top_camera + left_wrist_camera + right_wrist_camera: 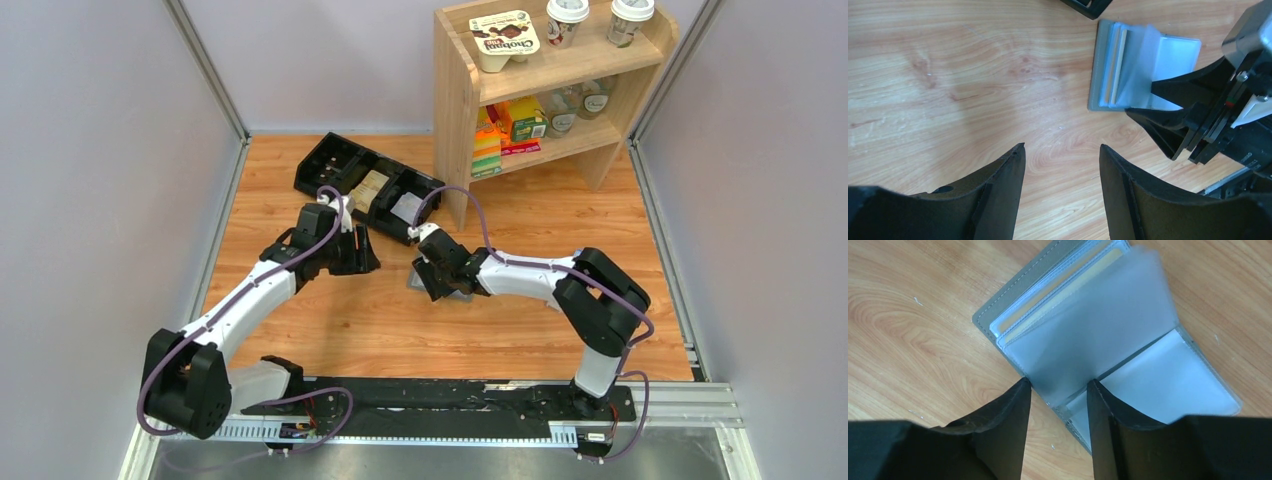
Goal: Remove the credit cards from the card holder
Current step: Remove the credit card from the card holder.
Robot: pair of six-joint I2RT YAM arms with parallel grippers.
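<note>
The grey-blue card holder [998,305] lies open on the wooden table, its clear sleeves fanned up. A tan credit card [1063,290] sits inside a sleeve on the left half. My right gripper [1059,386] is open at the holder's near edge, and a raised clear sleeve [1098,335] stands between its fingertips. In the top view the holder [418,281] is mostly hidden under the right gripper [436,272]. My left gripper [1062,150] is open and empty over bare wood, to the left of the holder [1108,65]. It also shows in the top view [366,256].
A black compartmented tray [340,160] holding small items lies just behind both grippers. A wooden shelf [455,100] with cups and packets stands at the back right. Grey walls close in the table on three sides.
</note>
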